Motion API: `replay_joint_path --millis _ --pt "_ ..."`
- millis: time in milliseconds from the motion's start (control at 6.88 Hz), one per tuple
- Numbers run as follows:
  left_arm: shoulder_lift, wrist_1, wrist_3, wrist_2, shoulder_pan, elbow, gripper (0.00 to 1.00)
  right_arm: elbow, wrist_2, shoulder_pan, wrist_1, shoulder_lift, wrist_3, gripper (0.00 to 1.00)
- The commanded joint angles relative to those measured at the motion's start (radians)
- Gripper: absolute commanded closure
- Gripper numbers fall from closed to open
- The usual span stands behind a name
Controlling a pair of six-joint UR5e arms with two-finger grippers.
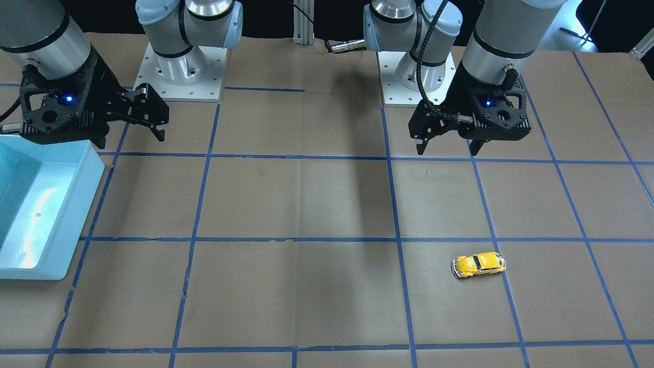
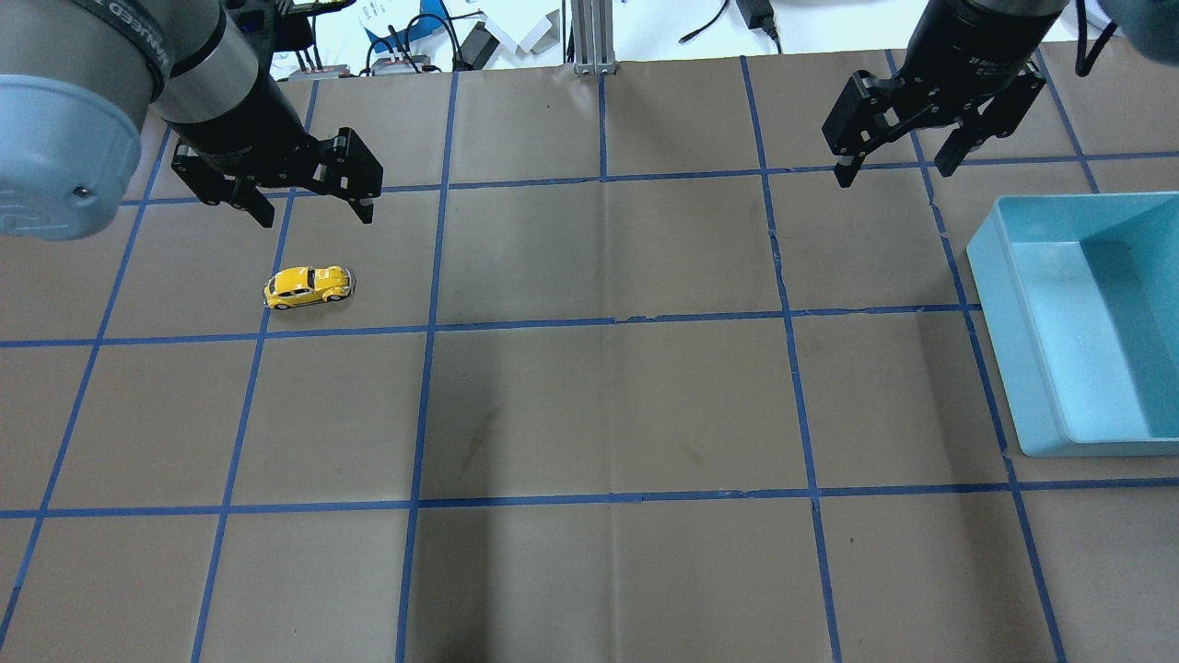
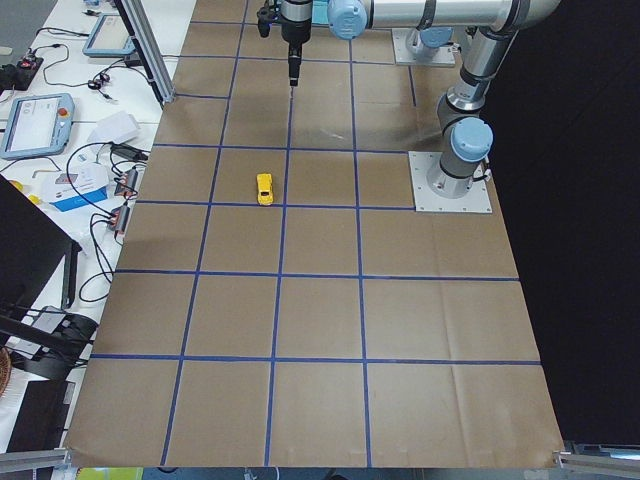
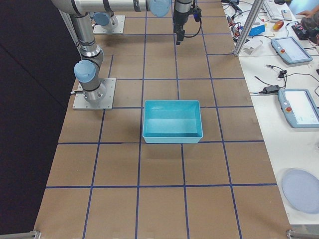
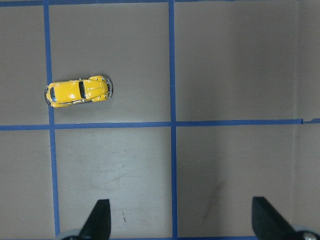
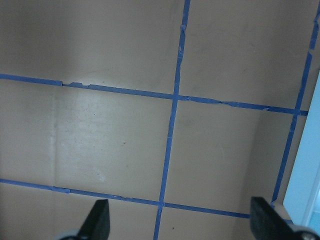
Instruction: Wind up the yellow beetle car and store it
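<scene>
The yellow beetle car stands on the brown table, on its wheels, lengthwise across the table; it also shows in the front view, the left side view and the left wrist view. My left gripper is open and empty, hovering above the table just behind the car, toward the robot base. My right gripper is open and empty, hovering high near the light blue bin, far from the car.
The light blue bin sits at the table's right side and holds nothing; its edge shows in the right wrist view. Blue tape lines grid the table. Cables, tablets and boxes lie beyond the far edge.
</scene>
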Motion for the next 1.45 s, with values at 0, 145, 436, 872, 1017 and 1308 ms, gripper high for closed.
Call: replay_joint_path --millis 0,145,436,872,1017,1308 --pt "0.002 -0.015 0.002 -0.006 0.003 0.0 0.0 0.0 0.001 -0.002 0.001 0.0 -0.009 0.0" --pt "0.002 -0.015 0.0 -0.005 0.002 0.0 0.0 0.0 0.001 -0.001 0.001 0.002 -0.007 0.0" --pt "0.002 -0.016 0.008 -0.005 0.002 -0.002 0.0 0.015 0.002 -0.001 -0.001 0.0 -0.007 0.0" --pt "-0.022 -0.001 0.184 0.0 0.021 -0.008 0.0 0.025 0.004 -0.002 -0.021 0.0 -0.007 0.0" --pt "-0.025 0.002 0.33 -0.003 0.072 -0.046 0.0 0.023 0.002 -0.002 -0.021 0.002 -0.007 0.0" --pt "-0.083 0.103 0.684 0.003 0.169 -0.097 0.0 0.025 0.002 -0.002 -0.021 0.002 -0.009 0.0"
